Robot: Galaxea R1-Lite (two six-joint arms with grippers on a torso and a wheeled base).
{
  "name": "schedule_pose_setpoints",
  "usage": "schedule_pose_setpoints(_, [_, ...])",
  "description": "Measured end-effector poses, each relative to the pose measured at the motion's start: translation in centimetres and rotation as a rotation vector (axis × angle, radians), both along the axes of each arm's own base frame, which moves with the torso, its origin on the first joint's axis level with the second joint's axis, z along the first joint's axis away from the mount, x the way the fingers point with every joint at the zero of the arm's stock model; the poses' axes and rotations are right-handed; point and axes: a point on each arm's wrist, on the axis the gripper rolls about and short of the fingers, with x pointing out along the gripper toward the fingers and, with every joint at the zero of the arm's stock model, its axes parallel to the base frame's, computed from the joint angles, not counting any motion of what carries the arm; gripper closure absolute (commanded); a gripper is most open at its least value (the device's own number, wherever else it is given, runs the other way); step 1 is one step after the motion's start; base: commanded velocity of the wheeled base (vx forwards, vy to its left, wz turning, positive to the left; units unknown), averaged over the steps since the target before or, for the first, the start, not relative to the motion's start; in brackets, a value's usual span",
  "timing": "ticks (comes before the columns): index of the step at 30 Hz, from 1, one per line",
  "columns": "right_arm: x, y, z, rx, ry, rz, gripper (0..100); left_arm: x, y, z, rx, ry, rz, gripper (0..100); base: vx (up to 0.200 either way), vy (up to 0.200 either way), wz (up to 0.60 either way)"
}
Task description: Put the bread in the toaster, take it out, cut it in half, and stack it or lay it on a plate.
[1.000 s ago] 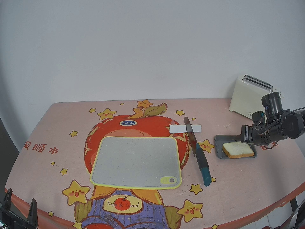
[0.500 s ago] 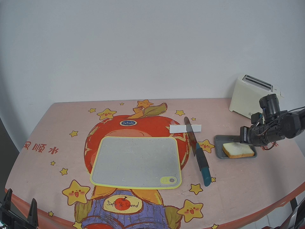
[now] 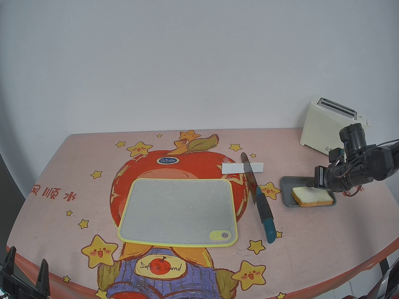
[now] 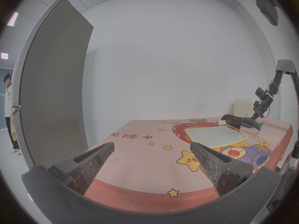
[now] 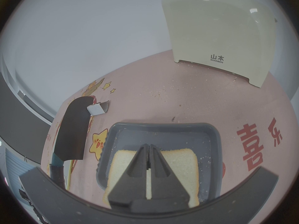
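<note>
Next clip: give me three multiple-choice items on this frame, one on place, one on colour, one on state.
1. The bread lies: A on the cutting board; B in the grey tray; C in the toaster.
2. The knife handle is: A red; B teal; C yellow.
3. The left gripper is: A open; B shut on the bread; C shut on nothing.
Key: B, the slice lies flat inside the tray; B, the handle shows teal in the head view; A, its fingers stand wide apart.
</note>
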Motion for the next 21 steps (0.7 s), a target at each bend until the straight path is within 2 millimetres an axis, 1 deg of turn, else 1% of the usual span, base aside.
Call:
schedule_pose_setpoints(4, [-0.9, 0.1, 0.0, -0.009, 0.062, 0.006, 100, 0.0, 0.0, 0.0, 0.000, 0.000, 0.000, 0, 0.000, 0.000, 0.00])
schedule_pose_setpoints(11, [-2.1, 0.1, 0.6, -0.010, 0.062, 0.015, 100, 0.0, 0.0, 0.0, 0.000, 0.000, 0.000, 0, 0.000, 0.000, 0.00])
schedule_pose_setpoints(21, [-2.5, 0.0, 1.2, -0.001, 0.034, 0.008, 100, 0.0, 0.0, 0.0, 0.000, 0.000, 0.000, 0, 0.000, 0.000, 0.00])
